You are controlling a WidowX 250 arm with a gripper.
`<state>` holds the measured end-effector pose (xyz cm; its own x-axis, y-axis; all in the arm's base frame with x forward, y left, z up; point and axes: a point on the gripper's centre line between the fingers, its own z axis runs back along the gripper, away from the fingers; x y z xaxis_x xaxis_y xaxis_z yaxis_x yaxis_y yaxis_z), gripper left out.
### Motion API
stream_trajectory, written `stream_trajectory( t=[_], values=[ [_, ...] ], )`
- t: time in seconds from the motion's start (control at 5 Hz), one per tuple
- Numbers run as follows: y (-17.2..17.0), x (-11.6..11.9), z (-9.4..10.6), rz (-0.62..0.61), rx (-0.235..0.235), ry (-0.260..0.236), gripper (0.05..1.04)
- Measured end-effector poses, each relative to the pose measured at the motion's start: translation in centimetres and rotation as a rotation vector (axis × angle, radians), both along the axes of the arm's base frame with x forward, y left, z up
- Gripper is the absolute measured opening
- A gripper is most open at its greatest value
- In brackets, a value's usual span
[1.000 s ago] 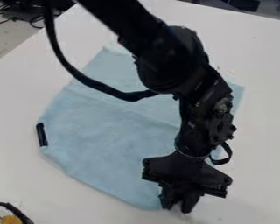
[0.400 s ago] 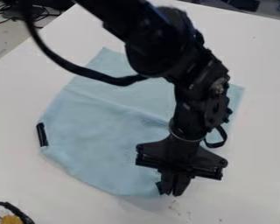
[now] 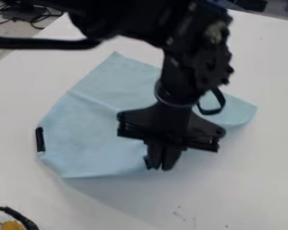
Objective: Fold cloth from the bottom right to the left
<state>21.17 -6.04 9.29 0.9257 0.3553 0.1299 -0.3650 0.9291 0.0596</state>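
Over the lower right part of the light blue cloth (image 3: 98,134), my gripper (image 3: 161,167) points down, its fingers close together and shut on the cloth's lower edge. That edge appears lifted off the white table, with a shadow beneath it. A crease runs from the cloth's left side toward the middle. One corner points to the top of the view and another lies at the right, past the arm. The arm and gripper hide much of the cloth's middle and right.
A short black bar (image 3: 40,139) lies at the cloth's left edge on the white table (image 3: 249,188). At the bottom left corner are a black cable and a yellow piece (image 3: 11,225). More cables lie beyond the table at the top left.
My gripper has moved up the view and slightly left, bringing the cloth's lower edge with it. The fingers, apart earlier, have come together, and the cloth's right corner has shifted slightly.
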Motion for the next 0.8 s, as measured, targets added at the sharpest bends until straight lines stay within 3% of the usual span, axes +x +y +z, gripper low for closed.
stream_trajectory(
  t=[0.4, 0.6, 0.8],
  values=[
    [8.9, 4.6, 2.2, -0.019, -0.042, -0.048, 0.067],
    [13.3, 7.3, 2.6, -0.059, -0.036, -0.061, 0.067],
    [18.5, 8.6, 1.6, -0.062, -0.037, -0.074, 0.067]
  ],
)
